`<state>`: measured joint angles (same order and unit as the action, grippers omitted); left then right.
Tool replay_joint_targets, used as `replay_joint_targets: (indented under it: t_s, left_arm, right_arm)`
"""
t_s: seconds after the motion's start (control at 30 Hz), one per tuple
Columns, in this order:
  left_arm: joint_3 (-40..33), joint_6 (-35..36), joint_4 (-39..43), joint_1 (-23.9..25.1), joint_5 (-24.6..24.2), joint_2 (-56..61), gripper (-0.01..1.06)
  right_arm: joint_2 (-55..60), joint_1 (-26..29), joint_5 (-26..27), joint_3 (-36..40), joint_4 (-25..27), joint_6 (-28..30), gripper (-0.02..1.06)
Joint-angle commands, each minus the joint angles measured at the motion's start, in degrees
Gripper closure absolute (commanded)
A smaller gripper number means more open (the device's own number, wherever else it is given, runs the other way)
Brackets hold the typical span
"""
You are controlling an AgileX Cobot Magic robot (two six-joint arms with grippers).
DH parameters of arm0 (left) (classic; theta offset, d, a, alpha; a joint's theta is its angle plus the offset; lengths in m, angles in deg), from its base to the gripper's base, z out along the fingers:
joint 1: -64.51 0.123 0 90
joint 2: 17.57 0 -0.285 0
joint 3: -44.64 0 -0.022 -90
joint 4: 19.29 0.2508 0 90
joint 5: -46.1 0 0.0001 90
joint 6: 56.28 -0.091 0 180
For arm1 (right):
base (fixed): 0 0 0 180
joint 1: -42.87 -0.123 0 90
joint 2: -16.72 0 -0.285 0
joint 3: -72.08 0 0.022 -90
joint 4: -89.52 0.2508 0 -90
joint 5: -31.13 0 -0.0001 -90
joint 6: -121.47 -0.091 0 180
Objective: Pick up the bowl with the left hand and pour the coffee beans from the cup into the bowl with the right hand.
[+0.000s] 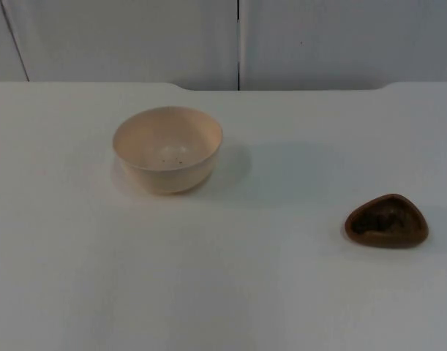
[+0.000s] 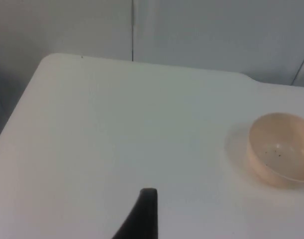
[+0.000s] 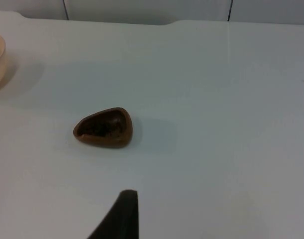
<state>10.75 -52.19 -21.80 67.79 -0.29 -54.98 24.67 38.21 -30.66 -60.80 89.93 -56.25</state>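
Item one: bowl (image 1: 167, 148), cream, round, thin-walled, upright on the white surface (image 1: 208, 292), a few dark specks inside; likely light, rigid and smooth, so best pinched over the rim. Item two: cup (image 1: 387, 221), brown, rounded-triangular, low, well apart from the bowl, holding dark coffee beans (image 1: 380, 219); probably stiff and light, spill-prone if tilted early, best taken across its narrower sides. Left gripper (image 2: 144, 214) hovers some way off the bowl, right gripper (image 3: 123, 214) near the cup; whether either is spread or pressed together cannot be told.
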Motion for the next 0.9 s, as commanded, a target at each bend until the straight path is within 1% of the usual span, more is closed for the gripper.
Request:
replay_joint_targets:
  t_s: [0.0,0.23,0.43,0.67,0.77,0.8,0.87]
  left_arm:
    - [1.4,0.3,-0.6,0.1,0.8,-2.4,0.17]
    - [5.7,-2.5,-1.5,0.1,0.8,-10.3,0.17]
    - [6.8,-3.2,-3.1,0.1,1.0,-13.8,0.17]
    - [6.8,-6.0,-6.9,0.1,1.3,-17.1,0.17]
    - [6.8,-8.7,-10.6,0.1,1.6,-19.2,0.17]
    - [6.8,-8.7,-10.6,0.1,1.6,-19.2,0.17]
    - [6.8,-10.4,-13.0,0.1,2.5,-21.1,0.17]
  right_arm:
    - [-0.2,0.4,0.0,0.5,0.0,-0.1,-0.01]
    - [-0.2,0.4,0.0,0.5,0.0,-0.1,-0.01]
    - [-0.2,0.4,0.0,0.5,0.0,-0.1,-0.01]
    - [-0.2,0.4,0.0,0.5,0.0,-0.1,-0.01]
    - [-0.2,0.4,0.0,0.5,0.0,-0.1,-0.01]
    - [-0.2,0.4,0.0,0.5,0.0,-0.1,-0.01]
    - [-0.2,0.4,0.0,0.5,0.0,-0.1,-0.01]
